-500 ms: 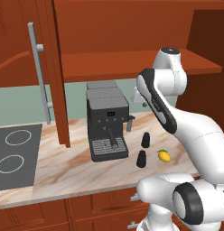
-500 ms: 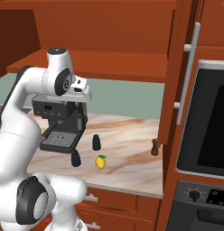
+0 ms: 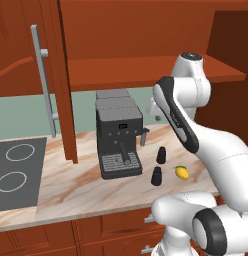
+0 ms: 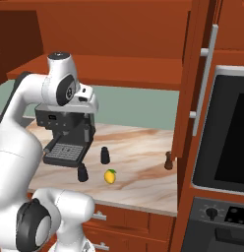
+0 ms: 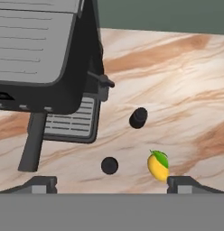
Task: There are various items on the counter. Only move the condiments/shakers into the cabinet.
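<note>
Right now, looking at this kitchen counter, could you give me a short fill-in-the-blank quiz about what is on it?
1. The small fruit lying on the marbled stone counter is coloured ____.
2. The number of small black tapered shakers standing beside the dark-grey coffee machine is ____.
3. The slim brown mill stands near the cabinet door's ____ edge.

Missing words: yellow; two; bottom

My counter (image 3: pixel 86 187) carries the coffee machine (image 3: pixel 118 135), two black shakers (image 3: pixel 156 175) (image 3: pixel 161 155), a lemon (image 3: pixel 182 172) and, well apart, the brown mill (image 4: pixel 168 161)
</note>
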